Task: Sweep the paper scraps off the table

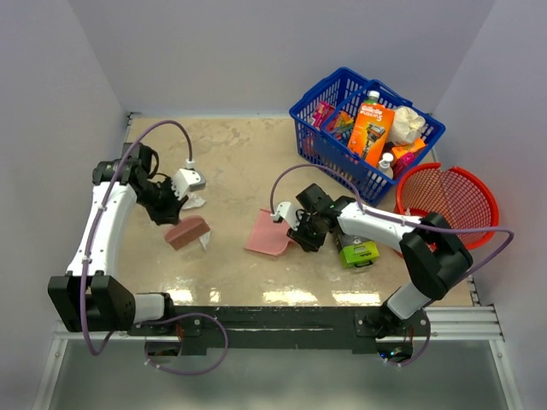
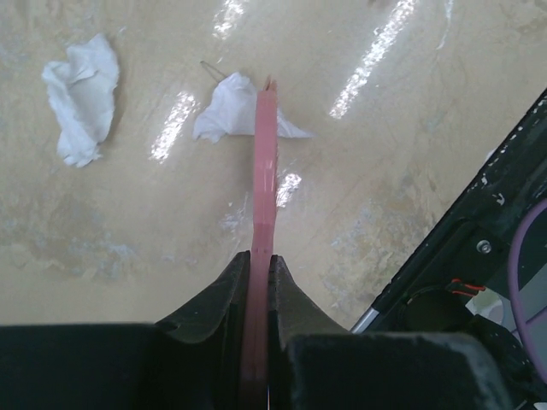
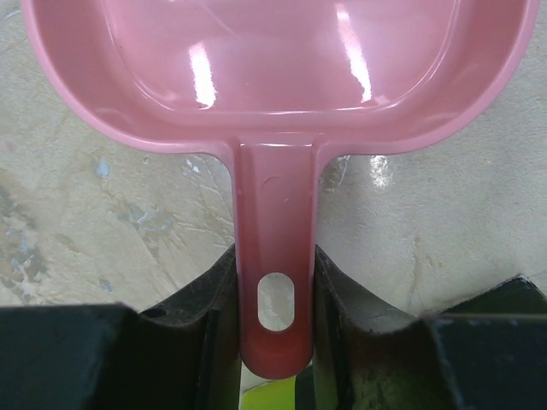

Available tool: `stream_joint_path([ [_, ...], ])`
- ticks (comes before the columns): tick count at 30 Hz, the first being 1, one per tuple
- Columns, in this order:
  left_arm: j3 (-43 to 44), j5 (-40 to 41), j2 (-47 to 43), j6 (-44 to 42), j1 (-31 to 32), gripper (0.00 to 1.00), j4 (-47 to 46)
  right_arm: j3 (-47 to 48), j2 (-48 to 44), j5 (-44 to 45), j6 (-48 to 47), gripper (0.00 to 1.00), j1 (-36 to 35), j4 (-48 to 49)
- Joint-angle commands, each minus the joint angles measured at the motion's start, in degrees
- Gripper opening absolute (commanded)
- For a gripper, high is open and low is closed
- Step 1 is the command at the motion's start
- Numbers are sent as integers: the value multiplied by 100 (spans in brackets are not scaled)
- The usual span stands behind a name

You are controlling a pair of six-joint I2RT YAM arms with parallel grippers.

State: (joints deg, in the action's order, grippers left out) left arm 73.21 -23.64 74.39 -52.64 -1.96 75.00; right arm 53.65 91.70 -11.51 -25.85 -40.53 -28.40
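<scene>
The overhead camera is looking down across the whole mottled beige stone-look table [image 1: 248, 162]; both wrist cameras are viewing it closely.

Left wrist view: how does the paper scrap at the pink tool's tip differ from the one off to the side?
The side scrap is bunched and elongated; the tip scrap lies flatter, spread to a point. The side scrap sits clear of the pink tool held in the left gripper; the tip scrap meets its end and is partly hidden behind it. Both are white, crumpled, and on the table.
</scene>
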Motion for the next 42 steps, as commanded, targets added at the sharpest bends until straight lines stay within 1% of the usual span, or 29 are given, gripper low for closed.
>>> stream_joint_path([
  [1,-254,-616,136,-169,99,0,-415,295,-223,34,-105,0,10,-297],
  [2,-272,-624,224,24,99,0,-547,313,-223,52,-122,0,10,-323],
  [4,-272,-730,444,140,108,0,-950,330,-205,87,-131,0,2,-420],
  [5,-290,-756,471,401,134,0,-1205,339,-179,96,-131,0,10,-438],
  [6,-377,-861,480,473,143,0,-1764,348,-153,105,-123,0,2,-455],
  [7,-430,-870,506,535,143,0,-2013,357,-144,122,-105,0,2,-490],
  [8,-456,-853,550,640,413,0,-2225,400,-126,131,-96,0,10,-491],
  [9,-439,-809,707,711,528,0,-2557,427,-109,131,-105,0,2,-508],
  [10,-387,-792,813,781,634,0,-2674,471,-100,131,-96,0,10,-526],
  [12,-89,-861,1163,1088,854,0,-2824,515,-65,114,-87,0,2,-561],
  [14,244,-993,1332,1500,881,0,-2903,541,-56,96,-96,0,2,-579],
  [16,413,-1116,1429,1651,881,0,-2947,533,-56,122,-122,0,2,-596],
  [20,694,-1003,1280,1880,872,0,-2834,471,-73,280,-122,0,10,-587],
  [23,948,-1028,1096,2012,750,0,-2370,453,-73,377,-122,0,10,-570],
  [25,1055,-1021,903,2161,662,0,-2280,558,-4,430,-122,0,2,-666],
  [27,1143,-679,675,2399,591,0,-2262,690,84,465,-114,0,10,-876],
  [29,1169,-476,490,2329,547,0,-2166,910,251,465,-114,0,2,-1052],
  [32,1117,164,357,2284,547,0,-2182,1139,470,448,-131,0,2,-1290],
  [33,1090,828,348,2389,547,0,-2252,1183,524,456,-105,0,2,-1351],
  [35,1020,1525,348,2706,521,0,-2541,1297,647,597,-79,0,2,-1370],
  [36,976,2208,357,2750,503,0,-2630,1350,691,649,-70,0,2,-1387],
  [37,906,2519,392,2724,477,0,-2701,1472,743,711,-70,0,-7,-1431],
  [38,888,3035,496,2689,468,0,-2797,1543,883,737,-70,0,2,-1544],
  [40,923,3373,664,2628,355,0,-2824,1762,998,781,-61,0,2,-1650],
  [42,1002,3524,927,2671,249,0,-2833,1912,1113,825,-35,0,-16,-1730],
])
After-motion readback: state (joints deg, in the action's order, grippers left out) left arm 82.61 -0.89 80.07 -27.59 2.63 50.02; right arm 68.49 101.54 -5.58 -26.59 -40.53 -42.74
